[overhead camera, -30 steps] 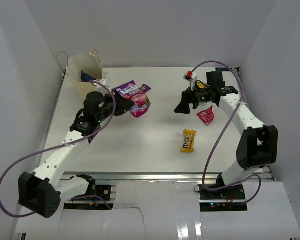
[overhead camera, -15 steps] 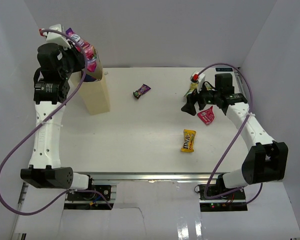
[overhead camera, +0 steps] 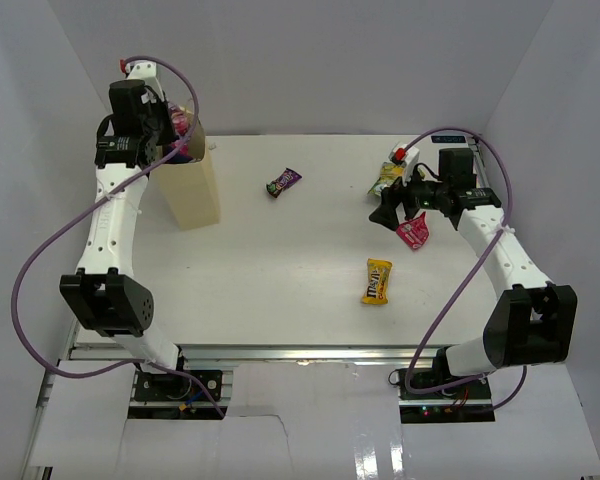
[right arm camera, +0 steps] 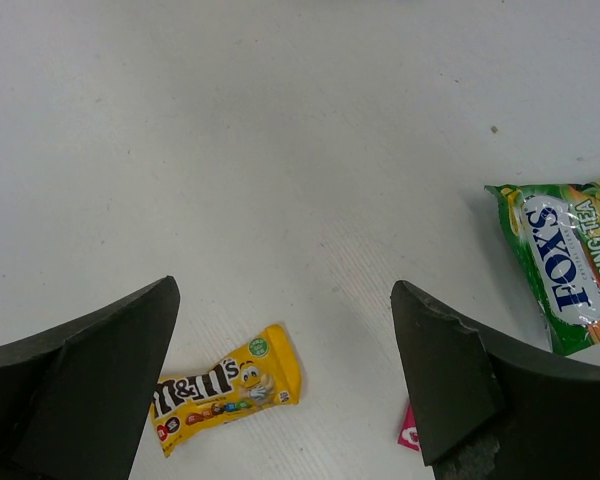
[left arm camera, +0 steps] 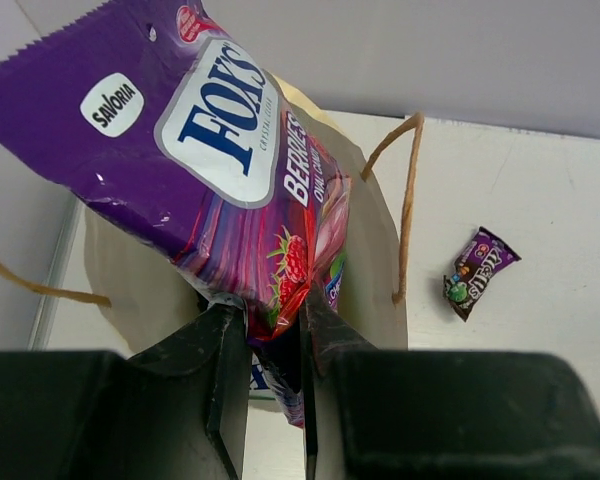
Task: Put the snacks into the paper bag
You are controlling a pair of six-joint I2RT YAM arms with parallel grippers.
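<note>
The left claw (left arm camera: 275,330) is pinched narrow on one edge of the purple-pink packet (left arm camera: 230,190), which reads "FOX'S" and "BERRIES" and sticks out from the fingers over the open mouth of the bag (left arm camera: 375,270). In the top view this claw (overhead camera: 175,135) sits high at the bag's (overhead camera: 192,195) upper rim, and the bag stands upright at the far left of the tabletop (overhead camera: 300,260). One loop handle (left arm camera: 408,200) curves up beside the packet. Well apart from the bag, toward the middle of the far side, the dark purple packet (overhead camera: 283,182) lies flat. The right claw (right arm camera: 283,300) is spread wide with nothing between its fingers and hovers over the right side of the tabletop. Seen from above, that claw (overhead camera: 388,212) is just beside the red-pink packet (overhead camera: 412,232), with the green-yellow packet (overhead camera: 385,178) a little farther back. The yellow packet (overhead camera: 378,280) lies nearer the bases, apart from the others.
</note>
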